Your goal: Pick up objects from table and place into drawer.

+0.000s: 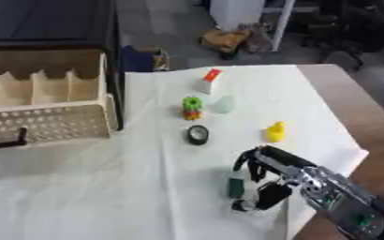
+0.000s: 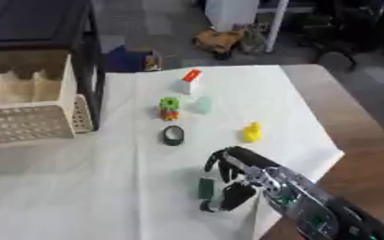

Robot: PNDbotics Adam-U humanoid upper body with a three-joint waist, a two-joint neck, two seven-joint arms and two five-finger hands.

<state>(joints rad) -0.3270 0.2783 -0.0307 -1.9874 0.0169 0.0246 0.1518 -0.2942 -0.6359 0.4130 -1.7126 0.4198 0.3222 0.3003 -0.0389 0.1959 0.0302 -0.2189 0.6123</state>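
My right hand [image 1: 269,176] reaches in from the lower right, fingers curved down and thumb spread, open just right of a small dark green block [image 1: 236,187] on the white cloth. Farther back lie a black tape ring [image 1: 198,135], a yellow duck-shaped toy [image 1: 275,131], a green and orange gear toy [image 1: 193,108], a pale green translucent piece [image 1: 224,104] and a white box with a red top [image 1: 210,80]. The open beige drawer [image 1: 44,105] with dividers stands at the left. My left hand is out of sight.
A dark cabinet [image 1: 48,21] holds the drawer, whose perforated front carries a black handle [image 1: 7,140]. The white cloth [image 1: 105,187] covers a brown table whose bare edge [image 1: 367,122] shows at the right. Clutter and chairs stand on the floor beyond.
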